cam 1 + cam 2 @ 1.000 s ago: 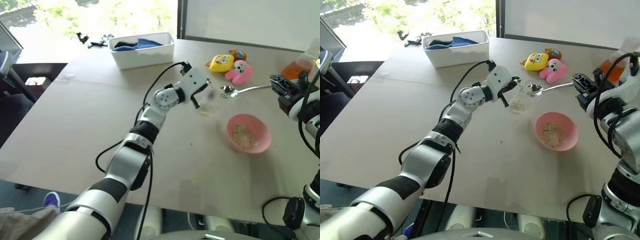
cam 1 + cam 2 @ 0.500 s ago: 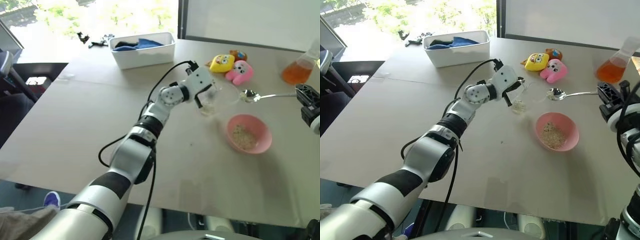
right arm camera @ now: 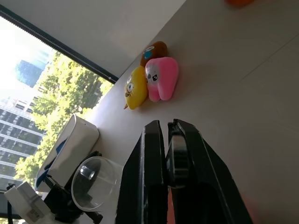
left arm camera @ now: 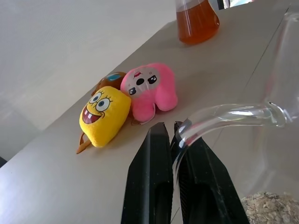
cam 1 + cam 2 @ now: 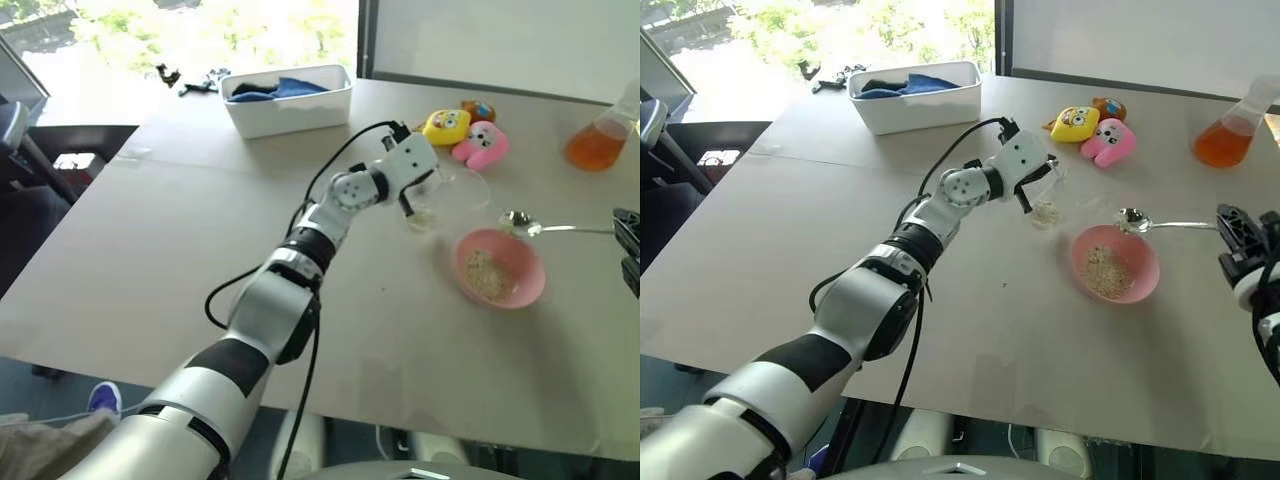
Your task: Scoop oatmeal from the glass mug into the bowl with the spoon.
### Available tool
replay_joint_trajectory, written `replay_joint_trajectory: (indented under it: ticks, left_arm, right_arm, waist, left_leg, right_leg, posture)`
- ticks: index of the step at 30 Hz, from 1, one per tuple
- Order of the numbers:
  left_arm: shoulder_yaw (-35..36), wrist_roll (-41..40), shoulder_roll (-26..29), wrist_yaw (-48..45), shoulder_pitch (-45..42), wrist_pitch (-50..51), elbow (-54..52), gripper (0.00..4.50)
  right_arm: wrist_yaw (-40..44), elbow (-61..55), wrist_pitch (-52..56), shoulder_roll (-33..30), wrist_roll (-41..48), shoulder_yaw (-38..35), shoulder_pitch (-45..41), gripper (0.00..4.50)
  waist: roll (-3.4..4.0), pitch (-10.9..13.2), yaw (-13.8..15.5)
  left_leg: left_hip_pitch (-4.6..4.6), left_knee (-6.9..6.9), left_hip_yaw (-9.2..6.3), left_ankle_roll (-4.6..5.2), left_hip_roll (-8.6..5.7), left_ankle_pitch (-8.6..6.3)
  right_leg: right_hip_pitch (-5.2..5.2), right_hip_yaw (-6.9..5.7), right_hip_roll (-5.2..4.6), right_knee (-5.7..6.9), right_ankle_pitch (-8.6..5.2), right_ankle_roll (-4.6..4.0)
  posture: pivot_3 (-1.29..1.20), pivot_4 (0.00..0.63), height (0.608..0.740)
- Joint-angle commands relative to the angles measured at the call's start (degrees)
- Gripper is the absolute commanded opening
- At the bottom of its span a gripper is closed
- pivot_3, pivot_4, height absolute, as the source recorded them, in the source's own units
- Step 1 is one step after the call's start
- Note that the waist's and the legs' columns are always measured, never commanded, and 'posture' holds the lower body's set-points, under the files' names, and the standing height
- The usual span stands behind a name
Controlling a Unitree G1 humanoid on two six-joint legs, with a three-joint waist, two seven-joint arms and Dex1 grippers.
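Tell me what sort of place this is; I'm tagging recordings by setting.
Probably an office or lab test room, not a kitchen: a plain table beside big windows, with plush toys, a flask of orange liquid and a white bin.

Pink bowl (image 5: pixel 1116 264) holds beige oatmeal (image 5: pixel 1102 270); silver spoon (image 5: pixel 1160 222); yellow and pink plush toys (image 5: pixel 1095 130); orange-filled flask (image 5: pixel 1221 140).

The glass mug (image 5: pixel 1048 200) is held up left of the bowl (image 5: pixel 1115 263); the spoon (image 5: pixel 1160 222) hovers right.
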Motion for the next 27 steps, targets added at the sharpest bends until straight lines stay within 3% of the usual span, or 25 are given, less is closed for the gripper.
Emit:
replay_joint_trajectory:
  ticks: [1, 4, 7, 10, 13, 15, 19, 22, 27]
  left_arm:
    - [1.1, -0.6, 0.1, 1.0, -2.3, -1.8, -1.0, 0.09]
    - [1.5, -1.1, 0.5, 0.9, -2.0, -1.5, -1.5, 0.09]
    - [1.8, -1.7, 0.8, 0.4, -1.2, -1.2, -3.1, 0.09]
    - [2.2, -2.2, 1.0, 0.1, -0.4, -1.0, -4.5, 0.09]
    - [2.4, -2.5, 1.2, -0.2, 0.3, -0.5, -5.8, 0.09]
    - [2.7, -2.9, 1.4, -0.4, 1.0, -0.2, -7.0, 0.09]
    - [2.8, -3.6, 2.1, -1.3, 3.2, 0.2, -10.1, 0.09]
    - [3.0, -4.6, 2.3, -2.0, 5.5, 1.0, -13.5, 0.09]
    - [2.7, -5.6, 2.6, -2.9, 9.5, 2.5, -19.8, 0.09]
  right_arm:
    - [5.9, -0.8, 2.9, -8.1, 0.8, -4.5, 4.2, 0.0]
    - [9.5, -1.3, 8.0, -16.7, -1.0, -5.5, 7.7, 0.0]
    - [18.2, -6.3, 16.0, -26.8, -17.1, -4.9, 9.9, 0.0]
    - [27.1, -10.4, 16.9, -30.2, -33.4, -3.3, 13.2, 0.0]
    - [35.2, -12.6, 13.8, -28.5, -45.3, -2.3, 14.1, 0.0]
    - [37.0, -12.2, 12.1, -23.9, -44.2, -3.0, 13.3, 0.0]
    - [31.5, -7.4, 7.1, -16.6, -27.5, -6.2, 7.8, 0.0]
    - [25.5, -4.9, 3.2, -16.7, -15.6, -5.0, 3.0, 0.0]
    - [17.1, -3.1, -2.3, -17.8, -5.5, 3.2, -7.5, 0.0]
  waist:
    - [0.0, 0.0, 0.0]
    - [0.09, 0.0, 0.0]
    - [0.16, 0.0, -0.2]
    - [0.12, 0.0, -0.1]
    - [0.12, 0.0, 0.6]
    - [0.11, 0.0, 1.0]
    - [0.13, 0.0, 1.0]
    - [0.13, 0.0, 0.8]
    - [0.15, -0.1, 0.6]
  left_leg:
    - [0.01, 0.0, 0.0, 0.0, 0.0, 0.0]
    - [0.1, 0.0, -0.05, 0.0, 0.05, 0.0]
    - [0.1, 0.02, 0.07, 0.01, 0.04, -0.01]
    - [0.08, 0.03, -0.05, 0.01, 0.06, -0.01]
    - [-0.01, 0.05, -0.16, 0.0, 0.06, -0.01]
    - [-0.01, 0.07, -0.12, -0.01, 0.06, -0.01]
    - [0.04, 0.13, -0.1, -0.01, 0.04, 0.0]
    - [0.11, 0.15, -0.02, -0.01, 0.05, 0.0]
    - [0.18, 0.16, -0.01, -0.01, 0.09, 0.0]
  right_leg:
    - [0.01, 0.01, 0.0, 0.0, 0.0, 0.0]
    - [0.11, 0.01, 0.11, -0.01, 0.0, 0.0]
    - [0.1, 0.15, 0.09, -0.02, 0.01, 0.02]
    - [0.11, 0.05, 0.15, -0.04, 0.01, 0.03]
    - [0.11, 0.16, 0.27, -0.12, 0.01, 0.04]
    - [0.11, 0.22, 0.27, -0.14, 0.01, 0.05]
    - [0.14, 0.34, 0.28, -0.07, 0.01, 0.06]
    - [0.15, 0.46, 0.29, -0.01, 0.04, 0.09]
    - [0.14, 0.58, 0.39, 0.06, 0.05, 0.08]
  posture:
    - [0.0, 0.15, 0.74]
    - [0.0, 0.15, 0.74]
    - [0.0, 0.15, 0.74]
    - [0.0, 0.15, 0.74]
    - [0.0, 0.15, 0.74]
    - [0.0, 0.15, 0.74]
    - [0.0, 0.15, 0.74]
    - [0.0, 0.15, 0.74]
    - [0.0, 0.15, 0.74]
